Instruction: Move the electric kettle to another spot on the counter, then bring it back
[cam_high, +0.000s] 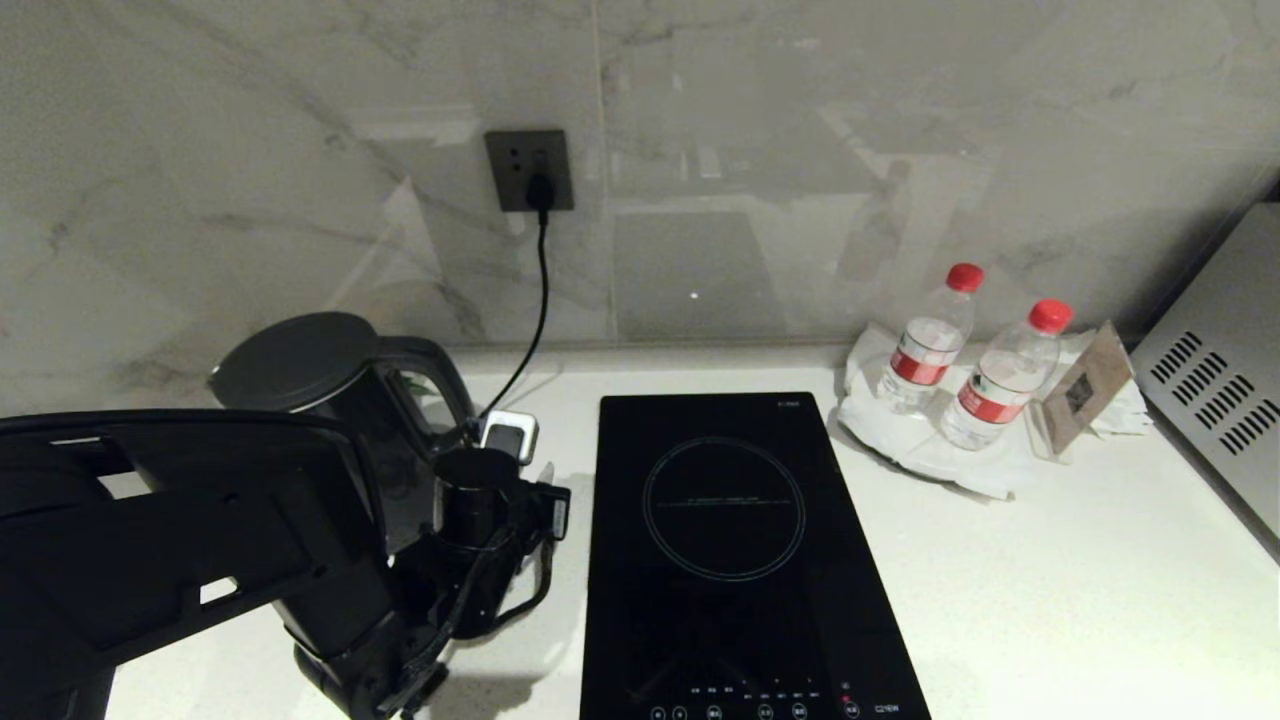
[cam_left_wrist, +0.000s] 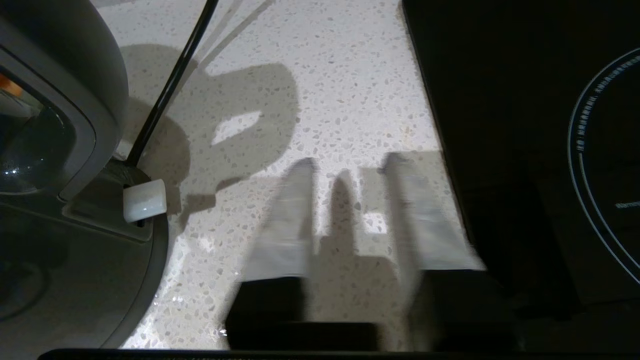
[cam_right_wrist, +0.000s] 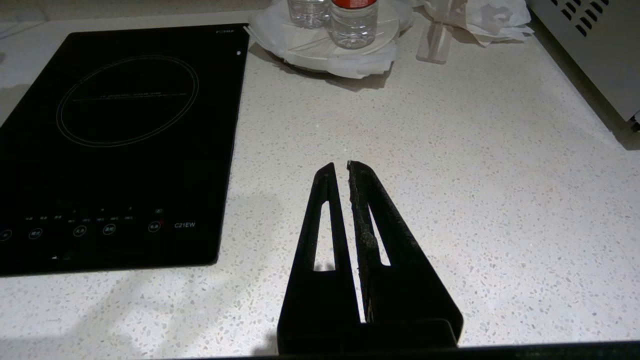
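The electric kettle (cam_high: 295, 360) stands at the back left of the counter (cam_high: 1050, 580), glossy black with a flat lid and a loop handle (cam_high: 435, 380). My left arm (cam_high: 200, 540) reaches across in front of it and hides its lower body. In the left wrist view the kettle (cam_left_wrist: 60, 125) sits off to one side. My left gripper (cam_left_wrist: 348, 162) hangs open over bare counter (cam_left_wrist: 325, 75) between the kettle and the hob, and its blurred fingers (cam_left_wrist: 290, 220) hold nothing. My right gripper (cam_right_wrist: 339, 164) is shut and empty above the counter (cam_right_wrist: 450, 175).
A black glass hob (cam_high: 720, 560) lies right of the kettle. A cord (cam_high: 540, 290) runs from the wall socket (cam_high: 528, 170) down to the kettle. Two water bottles (cam_high: 930, 345) on white paper, a card stand (cam_high: 1085, 385) and a silver appliance (cam_high: 1220, 390) fill the back right.
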